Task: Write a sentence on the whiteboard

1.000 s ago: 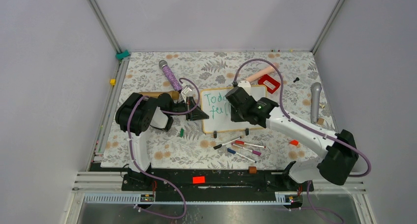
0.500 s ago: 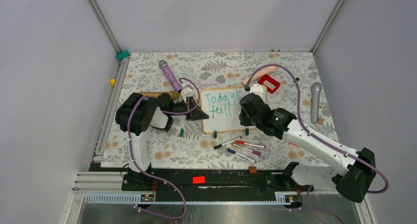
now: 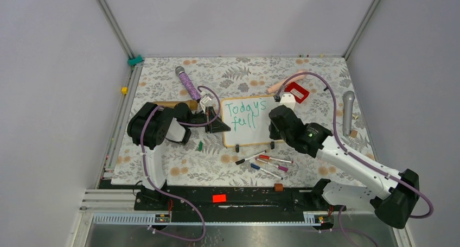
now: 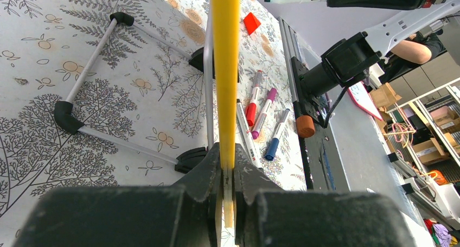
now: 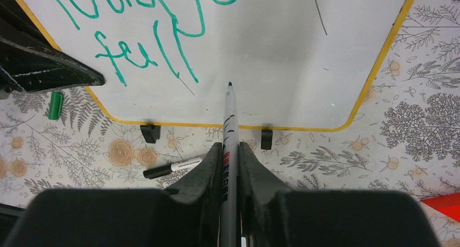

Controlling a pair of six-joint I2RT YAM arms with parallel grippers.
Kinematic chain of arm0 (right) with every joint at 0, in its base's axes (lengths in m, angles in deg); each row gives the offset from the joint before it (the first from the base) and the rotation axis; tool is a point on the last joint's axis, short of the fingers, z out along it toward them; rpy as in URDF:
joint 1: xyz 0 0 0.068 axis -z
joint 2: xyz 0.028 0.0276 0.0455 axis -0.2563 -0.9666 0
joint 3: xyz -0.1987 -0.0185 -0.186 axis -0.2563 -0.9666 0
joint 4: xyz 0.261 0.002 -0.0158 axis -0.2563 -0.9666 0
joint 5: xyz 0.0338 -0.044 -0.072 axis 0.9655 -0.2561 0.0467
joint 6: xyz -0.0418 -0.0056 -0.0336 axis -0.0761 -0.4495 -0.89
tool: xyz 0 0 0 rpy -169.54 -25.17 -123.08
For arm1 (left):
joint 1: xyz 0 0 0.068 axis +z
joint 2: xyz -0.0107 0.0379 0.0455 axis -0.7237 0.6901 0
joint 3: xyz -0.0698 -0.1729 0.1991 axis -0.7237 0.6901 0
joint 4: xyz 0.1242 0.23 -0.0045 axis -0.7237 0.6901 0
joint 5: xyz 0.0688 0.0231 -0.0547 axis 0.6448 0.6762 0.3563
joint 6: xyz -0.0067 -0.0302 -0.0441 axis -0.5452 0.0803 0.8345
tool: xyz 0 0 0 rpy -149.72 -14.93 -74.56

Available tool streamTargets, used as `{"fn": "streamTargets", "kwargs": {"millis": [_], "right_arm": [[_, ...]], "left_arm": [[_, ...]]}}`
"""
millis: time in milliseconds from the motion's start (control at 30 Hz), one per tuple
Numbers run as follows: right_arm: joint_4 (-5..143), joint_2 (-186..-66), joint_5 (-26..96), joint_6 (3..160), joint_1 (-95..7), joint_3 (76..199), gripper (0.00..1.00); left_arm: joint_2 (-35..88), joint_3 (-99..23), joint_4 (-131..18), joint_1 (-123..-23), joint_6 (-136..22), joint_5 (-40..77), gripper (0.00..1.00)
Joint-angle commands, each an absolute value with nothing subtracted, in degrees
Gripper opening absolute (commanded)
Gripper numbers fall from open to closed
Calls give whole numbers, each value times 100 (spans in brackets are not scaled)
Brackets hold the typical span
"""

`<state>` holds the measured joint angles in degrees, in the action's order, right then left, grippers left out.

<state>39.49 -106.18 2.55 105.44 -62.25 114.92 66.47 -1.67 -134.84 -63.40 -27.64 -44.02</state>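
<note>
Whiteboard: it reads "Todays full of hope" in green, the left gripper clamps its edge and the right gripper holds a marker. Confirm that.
Not quite. The sentence so far reads only "Todays full", as the right wrist view shows. The rest stands: it is green, the left gripper clamps the whiteboard by its edge and the right gripper holds a marker.

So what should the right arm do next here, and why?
Probably lower the marker tip onto the whiteboard just right of "full" and start the next word: the right gripper holds it above blank board, the sentence stops there, and the left gripper clamps the frame.
</note>
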Motion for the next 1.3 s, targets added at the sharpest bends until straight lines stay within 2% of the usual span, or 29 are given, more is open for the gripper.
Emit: {"fn": "streamTargets", "kwargs": {"millis": [0,233,567,1267], "right_arm": [[3944,-10979,225,10376,-6183,11934,0],[3818,-11535,97,10457,-6178,12330,0],[3667,-11693,-179,10609,-6067,12446,0],[3817,-12183,251,10481,-5910,12654,0]], "left_arm": [[6451,-235,-13915,-6367,-2895,-4677,0],[6436,-194,-13921,-6375,-2903,-4674,0],[6427,-176,-13916,-6384,-2913,-4676,0],[6443,-207,-13917,-6382,-2895,-4687,0]]}}
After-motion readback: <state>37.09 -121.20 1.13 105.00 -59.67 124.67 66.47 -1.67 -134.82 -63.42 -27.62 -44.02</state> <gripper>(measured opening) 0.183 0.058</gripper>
